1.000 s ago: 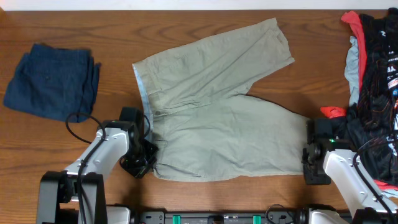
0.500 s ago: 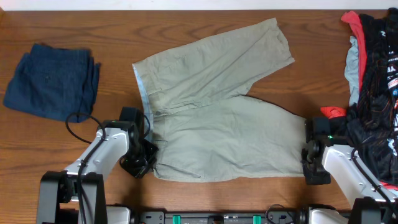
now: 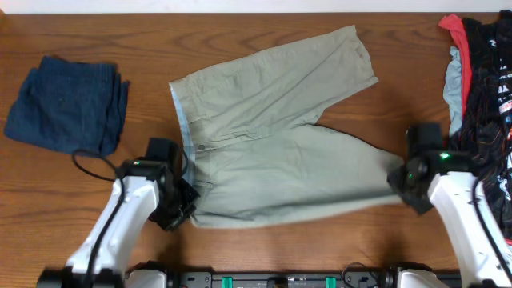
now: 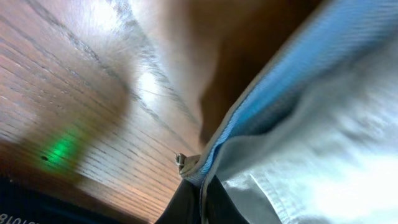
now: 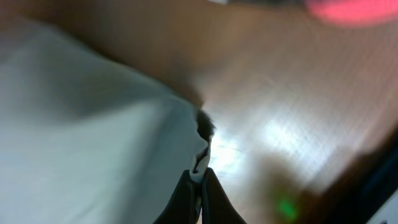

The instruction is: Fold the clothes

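The left pincer [image 4: 202, 198] is pressed together on the blue-lined waistband corner of the large khaki-beige cotton shorts [image 3: 272, 144]. The right pincer [image 5: 200, 190] pinches the hem of the near leg. The shorts lie spread across the middle of the brown wooden worktop [image 3: 240, 36], between a dark blue denim garment [image 3: 68, 104] and a red-and-black heap of garments [image 3: 484, 88]. This looks like the first fold. Next, both held corners need carrying evenly over onto the far leg, with the cloth kept taut.

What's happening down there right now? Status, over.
Left gripper shut on khaki shorts waistband corner. Right gripper shut on leg hem. Shorts unfolded. Clothes pile close beside right gripper.
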